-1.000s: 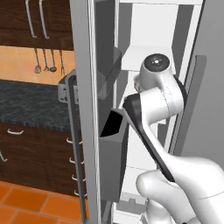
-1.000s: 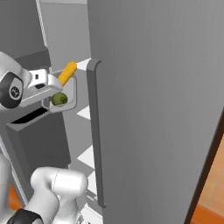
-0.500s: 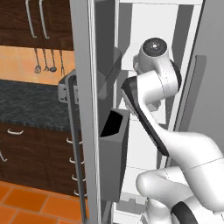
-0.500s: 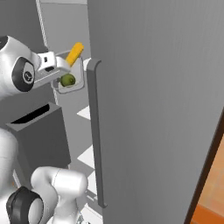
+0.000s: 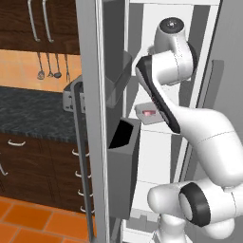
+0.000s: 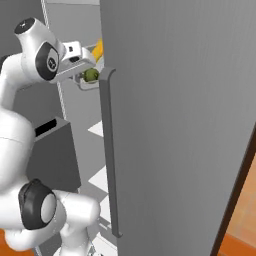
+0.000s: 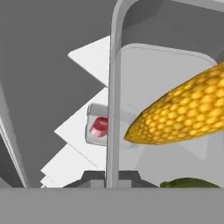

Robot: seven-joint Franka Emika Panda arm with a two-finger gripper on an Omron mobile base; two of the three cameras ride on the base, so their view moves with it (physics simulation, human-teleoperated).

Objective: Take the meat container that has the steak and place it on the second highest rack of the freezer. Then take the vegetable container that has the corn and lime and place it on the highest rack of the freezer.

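Towering over everything was the freezer [image 6: 175, 115], its silver-grey door swung open and its long bar handle [image 6: 110, 150] standing right in front of the right base camera. Inside, white shelves stepped down in a stack, and the highest rack [image 6: 97, 127] could not be told apart with certainty from here. The white arm [image 5: 175, 95] was raised high into the cavity, plainly so the load could reach an upper level.

On a lower shelf sat the meat container [image 5: 149, 114] with the steak [image 5: 149, 113], red with a pale edge, so that half of the job looked done. The hand view caught it too, far below.

The gripper [image 6: 80, 60] was clamped tight on the rim of the vegetable container [image 6: 90, 82], a pale shallow tray held up near the handle's top, roughly level so nothing rolled out. In it lay the corn [image 7: 179, 113], a bumpy yellow-orange cob overhanging the tray, and beside it the lime [image 6: 90, 75], small, round and dark green. The tray rested on no shelf yet.
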